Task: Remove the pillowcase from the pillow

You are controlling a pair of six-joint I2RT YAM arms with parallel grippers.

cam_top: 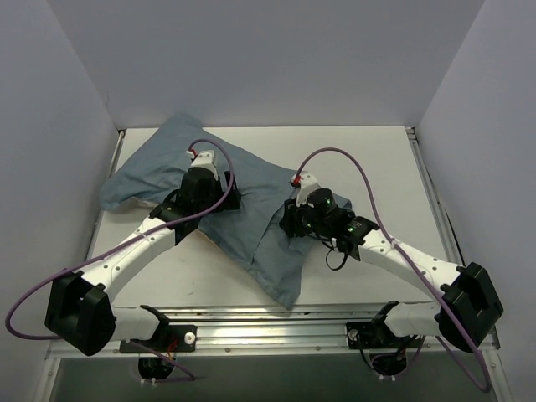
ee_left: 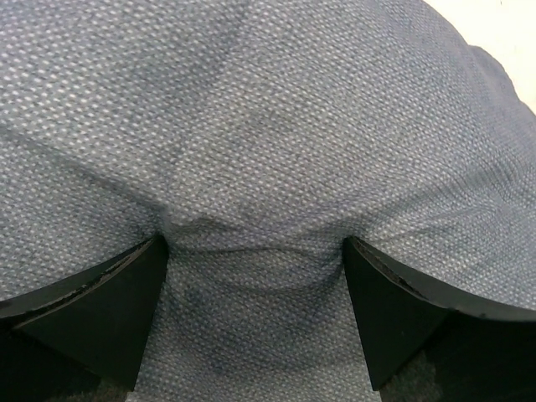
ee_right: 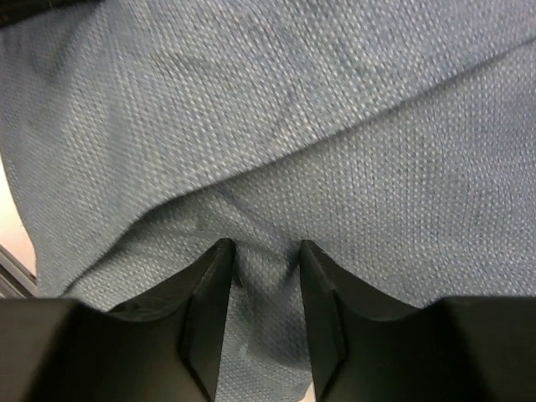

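**Pillowcase pinched on one side, pillow mostly hidden**

Top view. The pillowcase (cam_top: 251,222) is seen dull grey-blue side out. It is draped from the table's (cam_top: 368,159) far-left corner to its near middle. The left gripper (cam_top: 206,177) is set on the cloth left of the table's centre, the right gripper (cam_top: 300,203) just right of centre. A pale sliver at the cloth's left edge is taken for the pillow (cam_top: 151,204); the rest is covered. The cloth looks plump at the table's far left and flat at the near middle, so most of the filling is judged to sit far left.

Left wrist. Jaws are spread wide and pressed into the cloth, with a pucker raised between them. Nothing is pinched.

Right wrist. Jaws are drawn nearly together, with a ridge of cloth nipped between.

Step in hand. The plump part is best pinned by the left gripper while the nipped cloth is drawn toward the table's near right. Only cloth should be taken, never filling.
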